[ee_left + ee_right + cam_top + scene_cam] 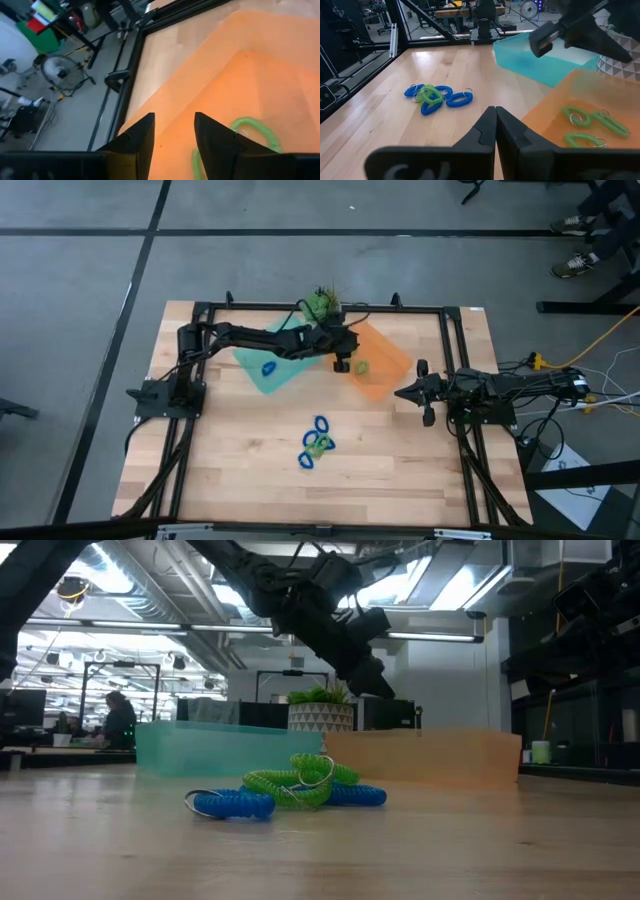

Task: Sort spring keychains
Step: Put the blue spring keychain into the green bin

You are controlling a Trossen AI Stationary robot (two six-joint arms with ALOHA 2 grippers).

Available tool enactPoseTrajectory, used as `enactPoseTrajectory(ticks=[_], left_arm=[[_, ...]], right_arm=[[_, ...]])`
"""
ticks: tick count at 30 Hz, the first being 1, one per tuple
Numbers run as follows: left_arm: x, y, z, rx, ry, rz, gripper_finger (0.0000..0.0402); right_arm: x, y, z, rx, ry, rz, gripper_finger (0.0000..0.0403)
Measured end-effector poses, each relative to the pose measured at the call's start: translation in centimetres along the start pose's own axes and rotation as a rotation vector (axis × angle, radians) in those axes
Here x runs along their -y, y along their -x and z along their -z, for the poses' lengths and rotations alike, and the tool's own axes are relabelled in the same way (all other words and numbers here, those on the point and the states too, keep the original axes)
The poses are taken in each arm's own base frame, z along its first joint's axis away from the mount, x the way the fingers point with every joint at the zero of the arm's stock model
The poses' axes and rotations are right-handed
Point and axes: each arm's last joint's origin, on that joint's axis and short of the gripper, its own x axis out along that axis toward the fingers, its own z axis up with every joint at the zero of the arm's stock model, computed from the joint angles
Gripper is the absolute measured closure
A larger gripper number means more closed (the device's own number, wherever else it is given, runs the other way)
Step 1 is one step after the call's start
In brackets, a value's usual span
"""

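Two trays sit at the tabletop's far edge: teal tray (262, 366) and orange tray (380, 362). Left gripper (341, 363) hovers over the orange tray's near-left edge, fingers parted and empty, green keychains (590, 125) lying below. Remaining tangled keychains (316, 444) lie toward the near edge, roughly between both arms. Right gripper (426, 392) waits, fingers together.

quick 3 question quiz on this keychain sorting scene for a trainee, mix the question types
1. True or false: the orange tray holds only green keychains.
2. The left hand is over: A) the teal tray B) the orange tray C) bare table.
3. What colours are in the pile on the table?

Key: 1 true. 2 B. 3 blue and green.
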Motion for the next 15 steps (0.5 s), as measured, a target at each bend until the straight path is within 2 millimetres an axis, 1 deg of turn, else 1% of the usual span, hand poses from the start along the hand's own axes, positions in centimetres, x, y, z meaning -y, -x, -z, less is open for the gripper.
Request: enactPoseTrajectory(ticks=[5, 8, 15], left_arm=[[1.6, 0.8, -1.2, 0.026, -0.023, 0.031, 0.0271], [2.5, 1.6, -2.0, 0.044, -0.067, 0.051, 0.0278], [4.2, 4.3, -3.9, 0.054, -0.134, 0.114, 0.0300]], right_arm=[[0.0, 0.0, 0.0, 0.000, 0.000, 0.000, 0.0395], [0.0, 0.0, 0.0, 0.000, 0.000, 0.000, 0.0395], [0.0, 0.0, 0.0, 0.001, 0.000, 0.000, 0.0395]])
